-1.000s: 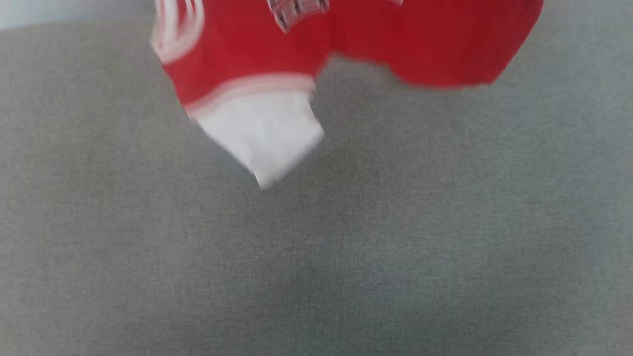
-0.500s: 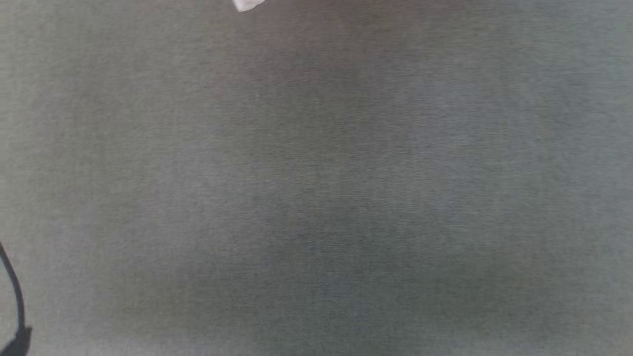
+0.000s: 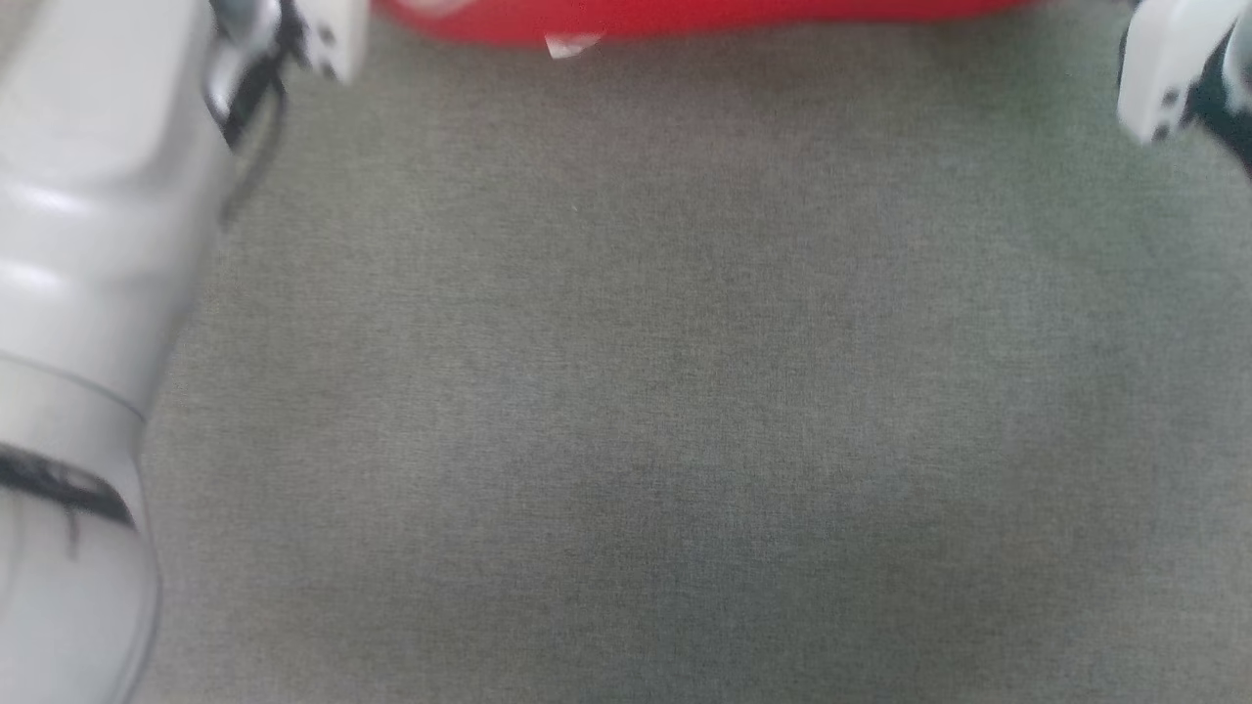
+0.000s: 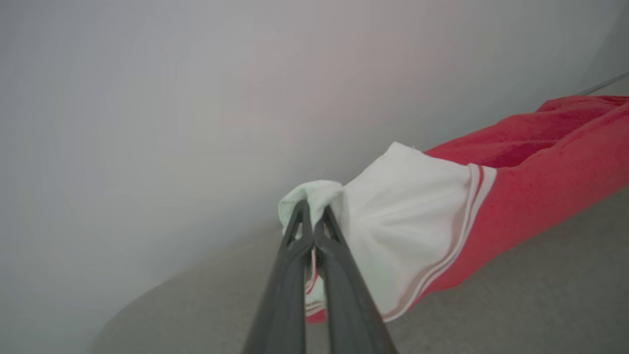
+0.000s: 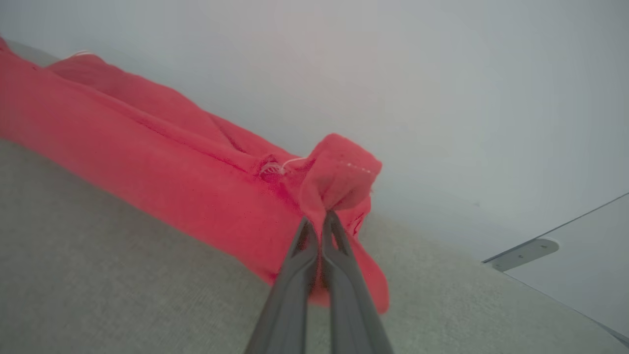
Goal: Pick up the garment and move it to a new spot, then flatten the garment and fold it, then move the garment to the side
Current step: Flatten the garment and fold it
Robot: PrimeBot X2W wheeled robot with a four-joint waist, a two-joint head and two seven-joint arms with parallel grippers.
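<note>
The garment (image 3: 685, 15) is a red shirt that hangs stretched as a band along the top edge of the head view, above the grey cloth surface (image 3: 636, 391). In the left wrist view my left gripper (image 4: 312, 211) is shut on the garment's white sleeve (image 4: 408, 216), beside the striped trim. My right gripper (image 5: 319, 219) is shut on a bunched red corner of the garment (image 5: 147, 162) in the right wrist view. The red cloth spans between the two grippers, lifted off the surface. My pale left forearm (image 3: 88, 244) fills the left side of the head view.
The grey fabric surface spreads wide below the shirt. A pale wall (image 5: 442, 73) stands behind it. A light floor or ledge with a metal fitting (image 5: 523, 253) lies past the surface's far edge in the right wrist view. My right wrist housing (image 3: 1164, 68) shows at the upper right.
The head camera has shifted, so the picture differs. The shirt hung low a second ago, left the picture, and now shows as a red strip at the top with both arms in view.
</note>
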